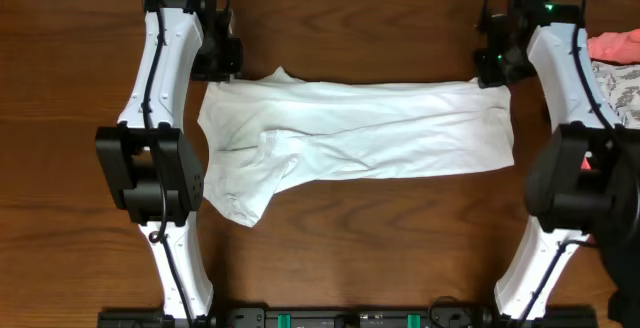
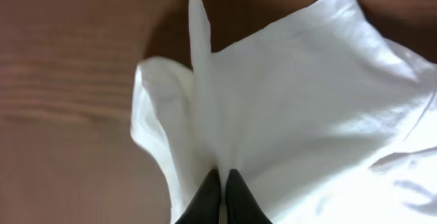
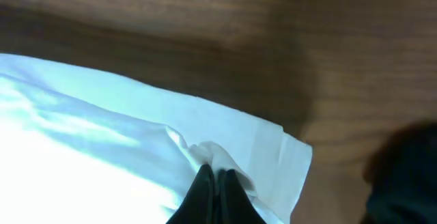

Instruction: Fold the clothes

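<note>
A plain white T-shirt lies stretched lengthways across the far half of the wooden worktop, folded into a long band that runs from near the far-left corner towards the far-right one. Its far edge is fairly straight. At its left end a loose, bunched sleeve sags towards the near edge. The left gripper sits at the shirt's far-left corner with its dark fingers pressed together on a pinch of the thin cloth, and a narrow ridge of fabric rises just beyond them. The right gripper is at the shirt's far-right corner, its fingers likewise squeezed together on a small puckered tuck near the hemmed edge. Any label or print on the shirt is probably folded under, since no view shows writing that can be read. At the right edge of the worktop, well apart from the shirt, lie a pink cloth and, just nearer, a pale patterned cloth.
</note>
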You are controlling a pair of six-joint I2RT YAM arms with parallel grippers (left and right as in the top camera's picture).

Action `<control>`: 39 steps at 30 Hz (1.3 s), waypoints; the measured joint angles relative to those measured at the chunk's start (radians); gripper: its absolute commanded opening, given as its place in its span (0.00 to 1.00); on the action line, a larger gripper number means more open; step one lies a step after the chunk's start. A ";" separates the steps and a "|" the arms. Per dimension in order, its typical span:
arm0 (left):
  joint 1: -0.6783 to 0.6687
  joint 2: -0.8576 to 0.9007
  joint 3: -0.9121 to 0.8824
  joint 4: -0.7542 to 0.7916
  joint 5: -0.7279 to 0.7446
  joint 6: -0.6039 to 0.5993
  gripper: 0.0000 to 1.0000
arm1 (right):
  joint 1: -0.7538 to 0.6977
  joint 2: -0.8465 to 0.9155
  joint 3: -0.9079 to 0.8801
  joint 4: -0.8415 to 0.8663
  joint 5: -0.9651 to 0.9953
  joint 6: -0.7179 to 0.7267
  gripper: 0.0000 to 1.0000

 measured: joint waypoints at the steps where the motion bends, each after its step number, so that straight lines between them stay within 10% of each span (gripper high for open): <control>1: 0.000 0.000 0.000 -0.011 0.000 -0.010 0.06 | 0.000 -0.012 0.000 -0.016 -0.001 0.000 0.01; 39: 0.000 0.000 -0.003 -0.325 0.053 -0.172 0.06 | -0.029 -0.076 -0.220 -0.195 -0.001 0.089 0.01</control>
